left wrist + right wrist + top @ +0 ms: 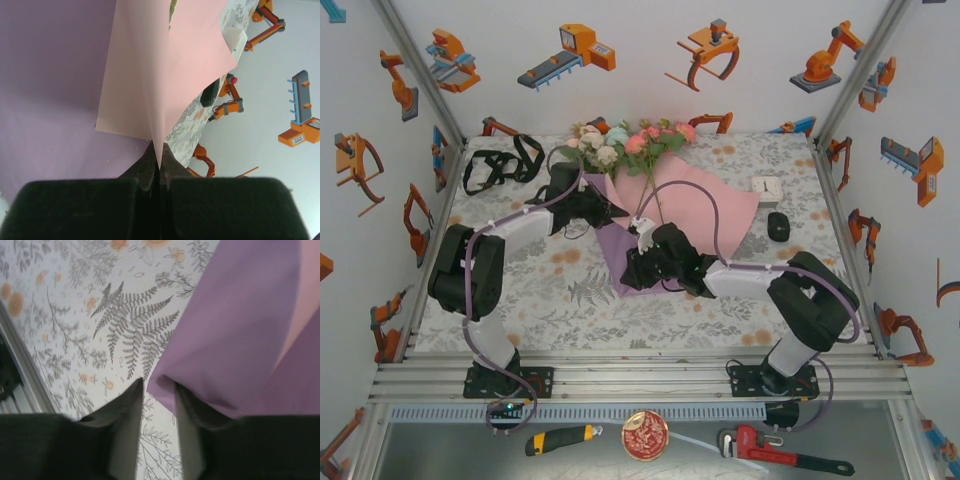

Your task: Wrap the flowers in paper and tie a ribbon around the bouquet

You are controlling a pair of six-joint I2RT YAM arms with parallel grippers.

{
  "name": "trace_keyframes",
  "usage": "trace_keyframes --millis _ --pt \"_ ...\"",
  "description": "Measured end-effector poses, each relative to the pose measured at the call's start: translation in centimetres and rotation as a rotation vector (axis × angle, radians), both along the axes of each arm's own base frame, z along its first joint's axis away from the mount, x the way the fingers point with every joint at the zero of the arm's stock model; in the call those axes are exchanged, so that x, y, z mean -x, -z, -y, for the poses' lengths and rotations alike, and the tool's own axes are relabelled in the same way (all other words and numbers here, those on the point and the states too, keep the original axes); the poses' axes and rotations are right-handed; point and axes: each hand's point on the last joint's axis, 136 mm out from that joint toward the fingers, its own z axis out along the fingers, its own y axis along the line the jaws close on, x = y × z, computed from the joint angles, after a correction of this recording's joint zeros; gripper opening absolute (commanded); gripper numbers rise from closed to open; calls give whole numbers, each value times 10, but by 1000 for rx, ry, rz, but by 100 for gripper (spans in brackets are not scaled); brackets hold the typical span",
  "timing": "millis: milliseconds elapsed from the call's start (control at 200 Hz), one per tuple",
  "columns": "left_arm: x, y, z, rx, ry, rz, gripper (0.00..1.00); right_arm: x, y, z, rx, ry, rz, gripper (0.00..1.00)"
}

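Two claws meet at the paper point(710, 205), which lies mid-counter point(520, 300) with its pink reverse spread to the right and a lilac flap folded toward the near left. The left claw point(612, 212) is at the sheet's left edge. In its wrist view this claw point(159, 167) is fully closed, pinching a raised pink fold of the paper point(190, 50), with the lilac face point(55, 75) spreading to the left. The right claw point(635, 278) is at the sheet's near corner. In its wrist view its fingers point(131, 405) stand a little apart with bare cloth showing between them. The lilac corner point(240, 325) sits just at the mouth of that gap and against the right-hand finger, and I cannot tell whether it is gripped. The flowers point(625, 142) lie at the far middle, blooms toward the back wall, with thin stems running nearward onto the paper between the two claws. The ribbon point(505, 165) is heaped at the far left, well apart from both claws.
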Motion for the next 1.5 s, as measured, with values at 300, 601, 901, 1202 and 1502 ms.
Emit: trace_keyframes --millis 300,601,901,1202,1502 --pt "-37 -46 -6 -65 44 199 50 -17 28 29 123 148 -51 8" --pt "-64 -72 -109 -354 -164 381 26 -16 47 43 204 183 -89 11" --pt "-59 29 -85 -425 -36 216 8 -19 46 47 218 182 -86 16" --pt "-53 74 -61 -413 42 139 8 -2 -32 37 91 59 5 29" --pt "-68 71 -50 -371 36 163 9 -38 -104 -27 -60 -49 84 26"
